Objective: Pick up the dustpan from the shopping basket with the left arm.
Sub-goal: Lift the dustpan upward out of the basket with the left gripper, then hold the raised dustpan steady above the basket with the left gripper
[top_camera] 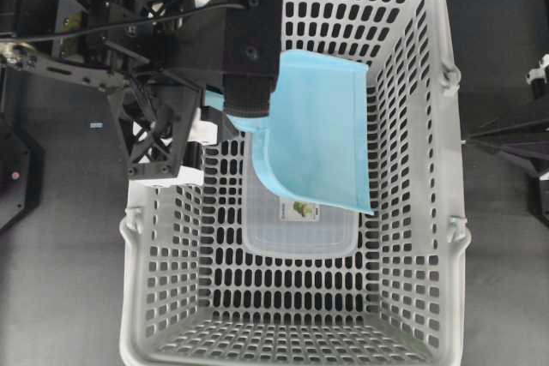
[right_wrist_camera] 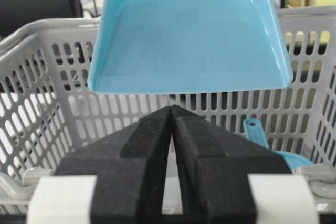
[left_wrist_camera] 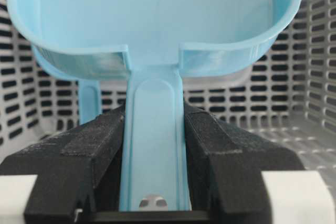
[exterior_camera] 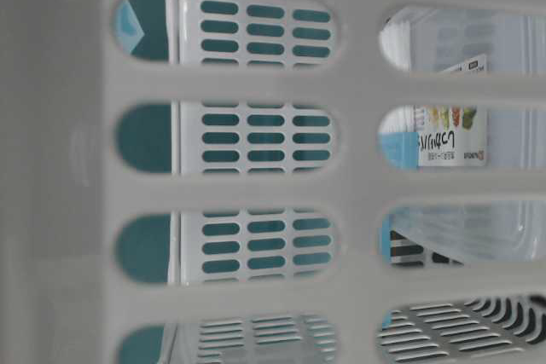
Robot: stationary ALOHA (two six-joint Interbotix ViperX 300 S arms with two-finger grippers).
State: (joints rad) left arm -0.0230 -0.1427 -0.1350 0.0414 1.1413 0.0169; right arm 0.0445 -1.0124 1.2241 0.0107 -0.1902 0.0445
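Note:
The light blue dustpan (top_camera: 322, 126) hangs inside the grey shopping basket (top_camera: 453, 126), above a clear lidded box. My left gripper (left_wrist_camera: 155, 114) is shut on the dustpan's thin handle (left_wrist_camera: 155, 145); both black fingers (left_wrist_camera: 100, 140) press its sides, and the hole end sits between them. The tray (left_wrist_camera: 157, 9) spreads out ahead of the jaws. In the overhead view the left arm's black block (top_camera: 250, 40) hides the fingers. From the right wrist the dustpan (right_wrist_camera: 189, 35) shows raised before the basket's far wall. My right gripper (right_wrist_camera: 171, 109) is shut and empty, outside the basket.
A clear lidded box (top_camera: 300, 225) with a label lies on the basket floor under the dustpan; it also shows in the table-level view (exterior_camera: 461, 134). A blue brush handle (right_wrist_camera: 254, 132) leans in the basket. The slotted walls (top_camera: 163, 255) stand high all round.

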